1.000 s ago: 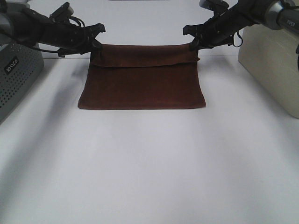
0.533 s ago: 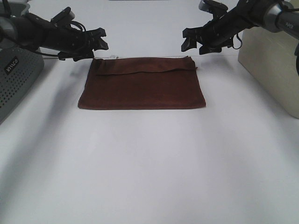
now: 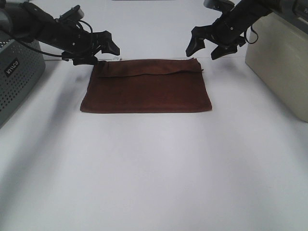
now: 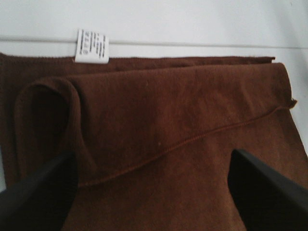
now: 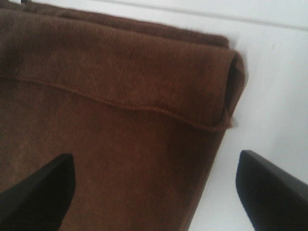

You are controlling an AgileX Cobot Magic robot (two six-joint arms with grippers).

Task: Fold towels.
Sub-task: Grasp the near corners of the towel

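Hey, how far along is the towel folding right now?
Done: the reddish-brown towel lies folded on the table, a flap turned over along its far edge. In hand: nothing; the left gripper and right gripper hover open above the far corners. Left: likely another fold, as it is a wide rectangle.

the dark reddish-brown rectangular terry cloth towel [image 3: 146, 89] is soft, matt fabric with a short fuzzy nap and a stitched hem along its folded-over edge. its small white tag [image 4: 91, 46] is smooth, printed label stock. the white table [image 3: 154, 168] is smooth with a faint sheen. the grey perforated box [image 3: 17, 72] has a matt shell; metal or plastic cannot be told. the beige box [image 3: 281, 62] looks smooth and matt. the left gripper [image 3: 103, 54] and right gripper [image 3: 203, 52] have matt black fingers.
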